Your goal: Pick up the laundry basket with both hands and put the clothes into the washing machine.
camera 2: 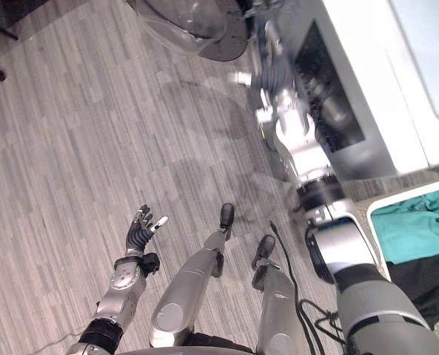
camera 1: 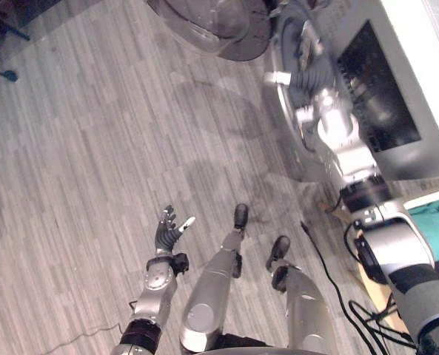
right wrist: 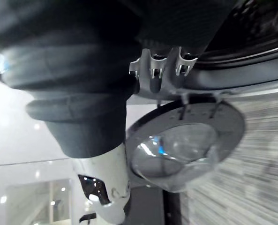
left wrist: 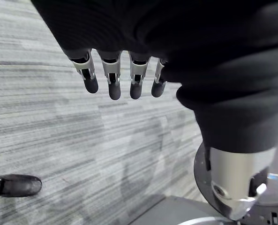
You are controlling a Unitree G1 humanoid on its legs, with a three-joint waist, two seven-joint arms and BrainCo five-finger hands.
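Teal clothes (camera 2: 415,225) lie in the basket (camera 2: 408,194) beside the open-doored washing machine (camera 2: 374,81); left hand (camera 1: 167,233) spread open, right hand (camera 1: 306,78) unclear.

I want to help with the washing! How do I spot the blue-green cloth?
Find the big white washing machine. Beside it sits the white-rimmed laundry basket. The teal cloth lies inside it, bright blue-green next to a black cloth.

Silver-grey arms (camera 1: 158,285), dark-tipped hands (camera 1: 166,233), ribbed black covers (left wrist: 214,56)
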